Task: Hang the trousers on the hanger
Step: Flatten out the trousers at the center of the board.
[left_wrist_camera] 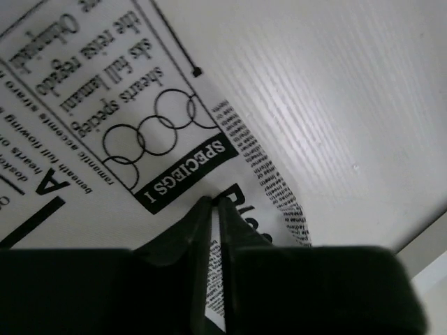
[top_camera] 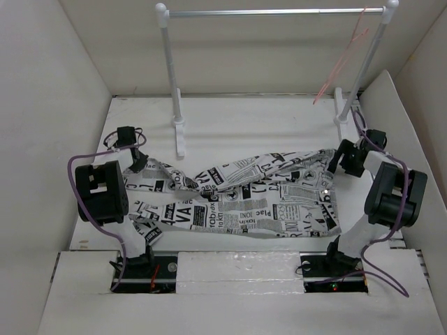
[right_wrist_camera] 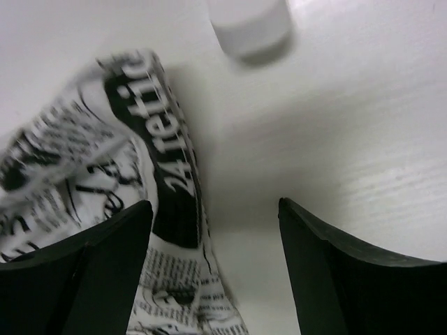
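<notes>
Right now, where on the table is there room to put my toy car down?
Best is the bare table behind the trousers, between the two white posts of the rack. A smaller patch lies left of the left post. The middle is crowded: trousers cover it, the left gripper pinching one end, the right gripper open at the other.

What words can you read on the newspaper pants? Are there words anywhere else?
"SPECIEGS I": white on a black bar on the trousers, left wrist view.
"24 retti": white on a black band, right wrist view.
"VA": big black letters, top view.
Remaining print: some readable, some too small or blurred to read.
Nothing is written elsewhere.
</notes>
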